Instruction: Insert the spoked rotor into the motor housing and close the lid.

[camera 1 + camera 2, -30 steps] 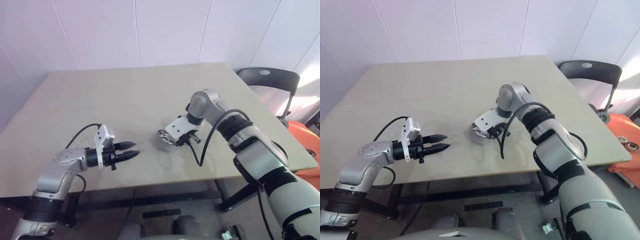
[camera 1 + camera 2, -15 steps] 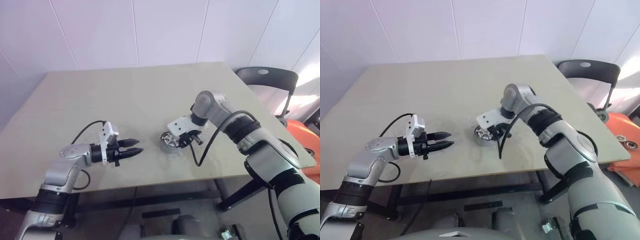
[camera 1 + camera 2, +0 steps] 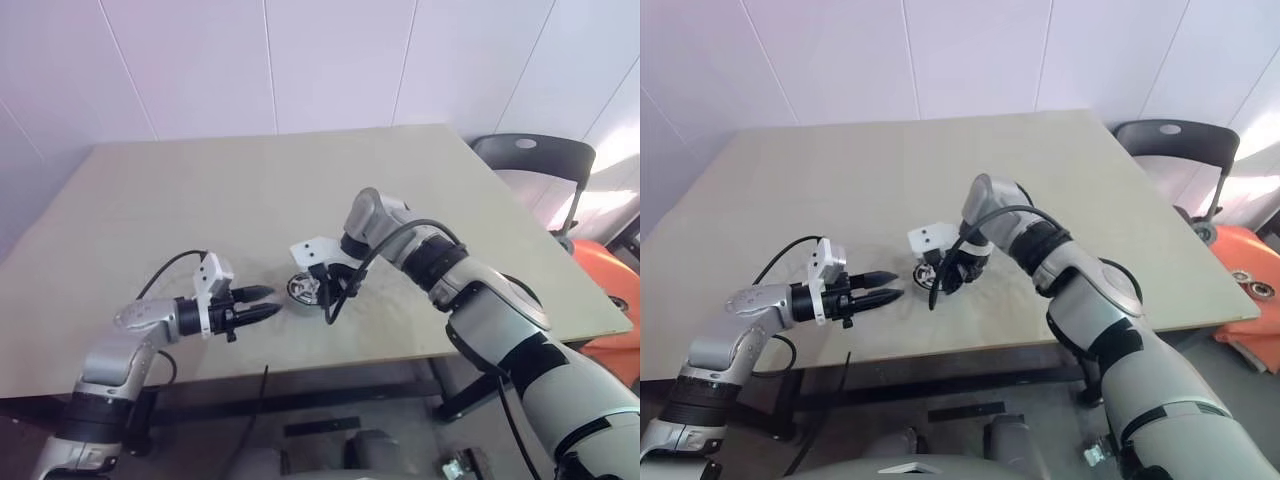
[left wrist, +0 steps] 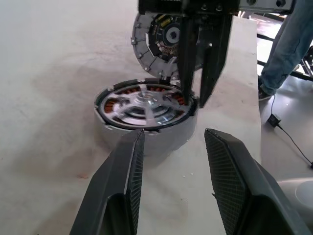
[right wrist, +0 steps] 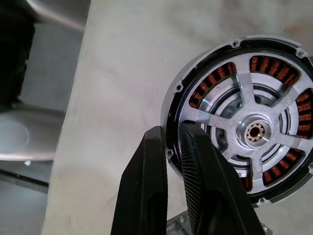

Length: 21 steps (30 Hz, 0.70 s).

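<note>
Housing: the low round dark-rimmed motor housing (image 4: 146, 120) sits on the beige table (image 3: 200, 200), near its front edge.
Inside it: the silver open-spoked rotor (image 5: 254, 132) lies seated flat — copper-brown windings show between its spokes.
Right gripper (image 5: 172, 147): its 2 black fingers point down, nearly closed, pinching the housing's rim.
Lid: the round grey ribbed lid (image 4: 159, 41) stands tilted just behind the housing.
Left gripper (image 4: 171, 142): half open, empty — level just before the housing.
Around: a black chair (image 3: 535, 160) beside the table; a person's jeans-clad leg (image 4: 286, 49) beyond it.
</note>
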### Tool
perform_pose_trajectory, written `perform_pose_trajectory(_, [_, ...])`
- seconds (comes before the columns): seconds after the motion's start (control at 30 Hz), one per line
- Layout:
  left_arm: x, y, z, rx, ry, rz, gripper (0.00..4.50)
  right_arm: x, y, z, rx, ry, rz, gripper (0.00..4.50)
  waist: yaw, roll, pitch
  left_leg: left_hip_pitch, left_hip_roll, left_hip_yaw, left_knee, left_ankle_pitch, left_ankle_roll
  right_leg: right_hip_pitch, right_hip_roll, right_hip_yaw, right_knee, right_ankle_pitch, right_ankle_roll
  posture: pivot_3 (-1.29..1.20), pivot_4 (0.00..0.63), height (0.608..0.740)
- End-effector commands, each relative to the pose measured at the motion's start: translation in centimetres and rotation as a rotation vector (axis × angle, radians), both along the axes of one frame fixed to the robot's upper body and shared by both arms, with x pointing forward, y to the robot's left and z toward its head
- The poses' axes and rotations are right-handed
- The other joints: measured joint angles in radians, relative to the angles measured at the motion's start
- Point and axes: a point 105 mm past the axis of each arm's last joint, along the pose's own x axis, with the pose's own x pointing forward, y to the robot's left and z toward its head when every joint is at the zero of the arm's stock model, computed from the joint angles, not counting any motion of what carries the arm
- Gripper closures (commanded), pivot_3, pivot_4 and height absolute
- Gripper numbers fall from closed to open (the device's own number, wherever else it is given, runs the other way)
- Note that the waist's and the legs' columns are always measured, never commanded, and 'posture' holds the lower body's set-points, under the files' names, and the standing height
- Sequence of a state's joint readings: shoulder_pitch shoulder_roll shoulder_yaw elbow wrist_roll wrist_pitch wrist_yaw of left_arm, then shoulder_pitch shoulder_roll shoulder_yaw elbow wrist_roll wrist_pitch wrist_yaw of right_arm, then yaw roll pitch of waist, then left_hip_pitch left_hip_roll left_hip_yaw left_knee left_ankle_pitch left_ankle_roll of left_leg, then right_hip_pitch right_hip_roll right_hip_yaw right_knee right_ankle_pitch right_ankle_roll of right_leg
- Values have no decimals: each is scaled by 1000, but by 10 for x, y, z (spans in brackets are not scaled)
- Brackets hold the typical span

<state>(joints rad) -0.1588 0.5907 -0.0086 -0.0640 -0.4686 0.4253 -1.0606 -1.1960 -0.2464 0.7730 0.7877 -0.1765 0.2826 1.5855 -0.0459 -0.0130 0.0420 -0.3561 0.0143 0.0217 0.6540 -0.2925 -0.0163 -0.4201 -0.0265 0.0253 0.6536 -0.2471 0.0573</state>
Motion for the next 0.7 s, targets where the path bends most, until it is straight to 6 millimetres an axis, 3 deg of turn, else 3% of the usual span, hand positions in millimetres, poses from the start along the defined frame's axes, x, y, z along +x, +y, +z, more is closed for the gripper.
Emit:
perform_pose_trajectory(0.03, [1,2,16,-6,-63,10,2395,13,6,10,12,-99,-3,4009,0,0,0,0,0,0,0,0,0,0,0,0,0,0,0,0,0,740])
perform_pose_trajectory(0.33, [0,1,17,-8,-64,18,2395,16,6,0,1,-142,47,4009,-1,0,0,1,0,0,9,0,0,4,0,0,3,0,-1,0,0,740])
perform_pose_trajectory(0.5, [0,1,17,-7,-64,19,2395,19,14,0,21,-152,-9,2508,-6,0,0,4,0,0,10,0,0,7,1,0,2,0,-1,0,0,740])
perform_pose_trajectory(0.7, [1,2,19,-6,-66,18,2395,12,18,14,53,-105,45,2508,-23,0,0,7,1,-1,10,0,0,10,1,0,3,0,0,0,0,740])
